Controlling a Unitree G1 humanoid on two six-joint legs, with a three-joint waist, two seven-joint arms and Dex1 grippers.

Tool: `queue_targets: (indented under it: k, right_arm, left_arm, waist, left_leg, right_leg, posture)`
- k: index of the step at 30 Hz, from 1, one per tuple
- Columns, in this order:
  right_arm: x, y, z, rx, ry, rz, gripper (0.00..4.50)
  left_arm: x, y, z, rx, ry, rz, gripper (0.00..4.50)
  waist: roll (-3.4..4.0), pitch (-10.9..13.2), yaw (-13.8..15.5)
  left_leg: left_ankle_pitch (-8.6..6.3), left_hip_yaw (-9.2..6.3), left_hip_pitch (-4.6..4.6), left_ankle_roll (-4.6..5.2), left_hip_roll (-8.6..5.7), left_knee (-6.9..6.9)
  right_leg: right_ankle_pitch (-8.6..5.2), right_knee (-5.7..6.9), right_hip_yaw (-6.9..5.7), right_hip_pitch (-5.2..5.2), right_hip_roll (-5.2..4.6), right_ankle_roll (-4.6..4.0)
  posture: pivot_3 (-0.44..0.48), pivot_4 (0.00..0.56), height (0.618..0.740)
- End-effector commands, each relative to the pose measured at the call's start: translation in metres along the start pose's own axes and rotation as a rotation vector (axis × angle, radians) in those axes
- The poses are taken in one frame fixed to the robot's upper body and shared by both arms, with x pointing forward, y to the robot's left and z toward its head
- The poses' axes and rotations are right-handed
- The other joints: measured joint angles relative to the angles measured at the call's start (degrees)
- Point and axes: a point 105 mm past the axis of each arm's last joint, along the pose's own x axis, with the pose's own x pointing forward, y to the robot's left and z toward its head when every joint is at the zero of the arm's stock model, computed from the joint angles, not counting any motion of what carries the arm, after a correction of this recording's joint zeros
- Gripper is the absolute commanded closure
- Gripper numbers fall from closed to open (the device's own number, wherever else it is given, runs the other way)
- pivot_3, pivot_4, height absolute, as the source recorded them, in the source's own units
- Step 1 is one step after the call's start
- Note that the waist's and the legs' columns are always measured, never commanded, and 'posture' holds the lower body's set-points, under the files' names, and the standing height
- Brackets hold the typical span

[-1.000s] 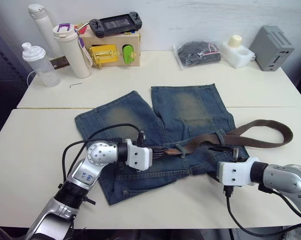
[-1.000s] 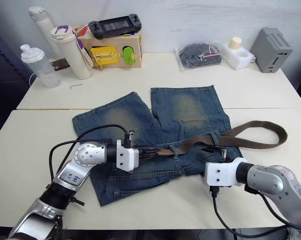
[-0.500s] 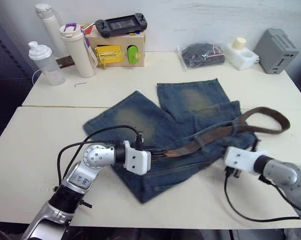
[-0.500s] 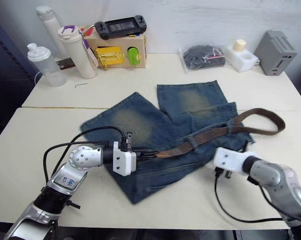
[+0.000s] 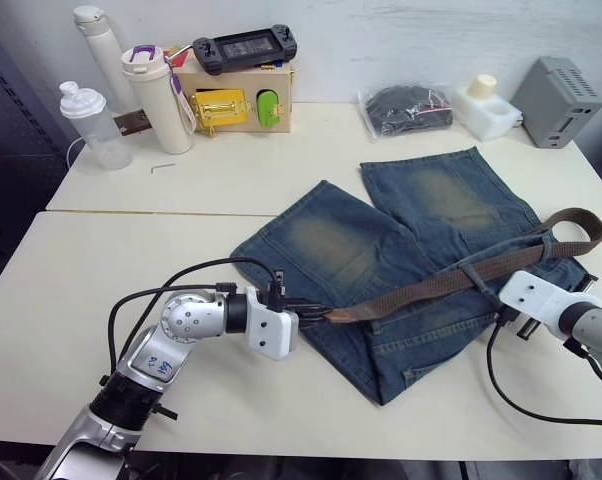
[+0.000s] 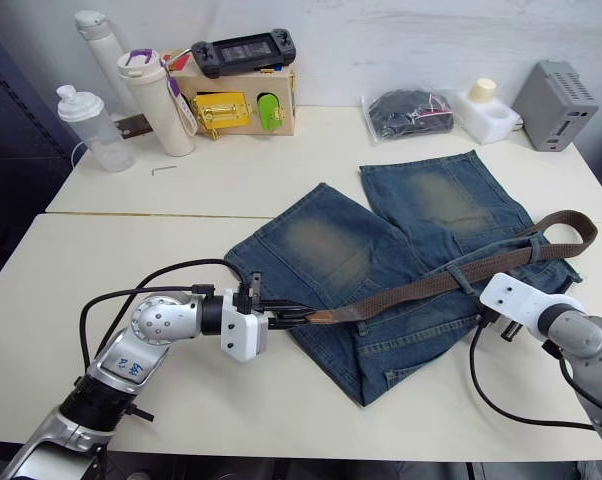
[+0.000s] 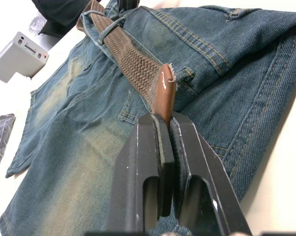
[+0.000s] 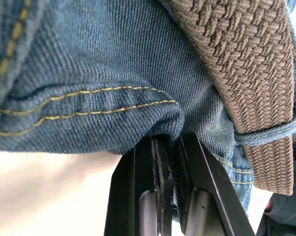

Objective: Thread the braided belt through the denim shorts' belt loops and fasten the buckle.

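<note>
The denim shorts (image 5: 421,230) lie flat on the table, right of the middle, with the waistband toward me. Along the waistband runs the braided belt (image 5: 431,285), passing under a belt loop (image 5: 468,272) and curling back at the far right (image 5: 576,225). My left gripper (image 7: 163,118) is shut on the belt's smooth brown leather tip (image 7: 165,93) at the shorts' left end. Pinching a fold of the denim (image 8: 89,69) just below the belt (image 8: 236,59) at the right end of the waistband, my right gripper (image 8: 166,140) is also shut. The buckle is out of view.
At the back left stand two bottles (image 5: 151,85) and a clear shaker (image 5: 91,125). A wooden box with a yellow latch (image 5: 231,95) carries a game console. A clear bag with a dark bundle (image 5: 406,108), a white holder (image 5: 481,100) and a grey box (image 5: 556,88) sit at the back right.
My right gripper has shut on the shorts' waistband and drawn it to the right. The shorts have slid right and turned. The left gripper still holds the belt tip.
</note>
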Motion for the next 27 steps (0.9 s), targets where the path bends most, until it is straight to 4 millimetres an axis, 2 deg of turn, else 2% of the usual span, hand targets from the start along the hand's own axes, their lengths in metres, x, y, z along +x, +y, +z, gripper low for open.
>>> queue_targets:
  k: [1,5,7,8,10,12,14,16,19,21,23,27]
  right_arm:
    - [-0.011,-0.007,0.008,0.053,-0.06,-0.012,3.28]
    - [-0.027,-0.024,0.025,0.131,-0.173,-0.037,1.45]
    - [-0.041,-0.037,0.045,0.271,-0.278,-0.021,0.46]
    - [-0.049,-0.036,0.057,0.37,-0.333,0.037,0.03]
    - [-0.063,-0.021,0.08,0.547,-0.416,0.23,0.03]
    - [-0.086,0.007,0.105,0.751,-0.488,0.538,0.03]
    - [-0.108,0.033,0.12,0.845,-0.5,0.795,0.03]
    - [-0.119,0.047,0.125,0.897,-0.497,0.914,0.03]
    - [-0.129,0.054,0.134,0.987,-0.531,1.02,0.03]
    - [-0.129,0.063,0.148,1.137,-0.57,1.102,0.03]
    - [-0.124,0.077,0.16,1.308,-0.539,1.15,0.03]
    - [-0.092,0.095,0.18,1.755,-0.525,1.064,0.03]
  left_arm:
    - [0.0,0.004,0.005,0.027,-0.025,0.014,4.5]
    - [0.0,0.005,0.004,0.032,-0.036,0.022,4.5]
    - [-0.001,0.006,0.001,0.047,-0.029,0.026,4.5]
    - [-0.002,0.006,0.0,0.06,-0.026,0.029,4.5]
    - [-0.002,0.007,-0.002,0.094,-0.022,0.033,4.5]
    - [-0.001,0.008,-0.002,0.146,-0.027,0.043,4.5]
    - [0.0,0.013,0.0,0.204,-0.04,0.072,4.5]
    - [0.0,0.018,0.001,0.266,-0.047,0.105,4.5]
    - [-0.002,0.024,0.003,0.341,-0.06,0.148,4.5]
    - [-0.004,0.029,0.007,0.37,-0.078,0.182,4.5]
    - [-0.005,0.033,0.009,0.396,-0.091,0.202,4.5]
    - [-0.004,0.032,0.009,0.411,-0.1,0.199,4.5]
  waist:
    - [0.01,0.0,-0.1]
    - [0.04,0.0,-0.4]
    - [0.07,0.0,-0.6]
    - [0.13,0.1,-0.8]
    - [0.21,0.1,-1.2]
    - [0.19,0.1,-1.4]
    - [0.16,0.1,-1.3]
    - [0.15,0.1,-0.9]
    - [0.15,0.1,-0.3]
    - [0.12,0.1,-0.2]
    - [0.09,0.1,-0.2]
    - [-0.14,0.1,-0.5]
  left_leg:
    - [0.0,0.0,0.0,0.0,0.01,0.0]
    - [0.0,0.03,0.01,0.0,0.02,-0.01]
    - [0.0,0.04,0.02,0.0,0.03,-0.01]
    - [0.0,0.04,0.01,0.0,0.05,-0.02]
    - [0.0,0.04,0.01,0.0,0.07,-0.02]
    - [0.0,0.01,0.0,0.0,0.14,-0.08]
    - [0.0,-0.02,-0.02,0.0,0.17,-0.07]
    - [-0.01,-0.01,-0.05,0.03,0.11,-0.01]
    - [-0.02,0.02,-0.07,0.06,0.05,0.07]
    - [-0.01,0.04,-0.04,0.07,0.05,0.08]
    - [-0.02,0.04,-0.05,0.07,0.09,0.08]
    - [-0.01,0.04,-0.06,0.07,0.13,0.03]
  right_leg:
    - [0.0,0.0,0.0,0.0,0.02,0.0]
    - [0.0,0.03,0.02,-0.01,0.04,0.0]
    - [0.0,0.05,0.02,-0.02,0.05,0.0]
    - [0.0,0.05,0.02,-0.02,0.06,0.0]
    - [0.0,0.07,0.01,-0.02,0.08,0.0]
    - [0.0,0.22,-0.03,0.01,0.15,0.0]
    - [0.0,0.22,-0.09,0.04,0.16,0.0]
    - [0.0,0.21,-0.09,0.05,0.08,-0.01]
    - [0.06,0.15,-0.04,0.06,0.03,0.08]
    - [0.08,0.08,-0.02,0.06,0.03,0.09]
    - [0.08,0.06,-0.05,0.06,0.04,0.09]
    - [0.08,0.18,-0.07,0.06,0.08,0.09]
  posture:
    - [0.0,0.15,0.74]
    - [0.0,0.15,0.74]
    - [0.0,0.15,0.74]
    - [0.0,0.15,0.74]
    - [0.0,0.15,0.74]
    - [0.0,0.15,0.74]
    - [0.0,0.15,0.74]
    - [0.0,0.15,0.74]
    - [0.0,0.15,0.74]
    - [0.0,0.15,0.74]
    - [0.0,0.15,0.74]
    - [0.0,0.15,0.74]
